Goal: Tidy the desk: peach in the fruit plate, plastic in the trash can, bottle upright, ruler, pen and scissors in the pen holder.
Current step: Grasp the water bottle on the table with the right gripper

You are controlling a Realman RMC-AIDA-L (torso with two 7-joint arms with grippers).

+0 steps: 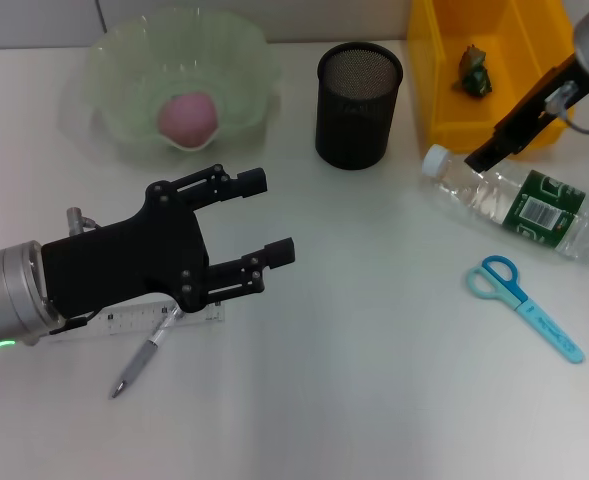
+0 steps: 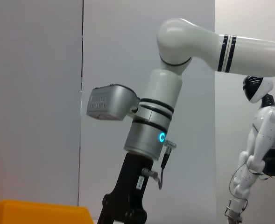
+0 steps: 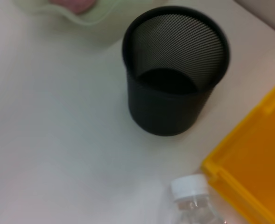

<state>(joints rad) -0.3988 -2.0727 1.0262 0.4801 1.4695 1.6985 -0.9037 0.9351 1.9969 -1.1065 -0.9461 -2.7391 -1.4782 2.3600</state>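
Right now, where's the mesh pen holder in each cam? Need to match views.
Head view: pen holder at top centre, between the fruit plate and the yellow bin.
Left wrist view: not in it.
Right wrist view: pen holder in the upper middle, empty.
Shared landmark: the white cap of the lying bottle, near the holder in the head and right wrist views.
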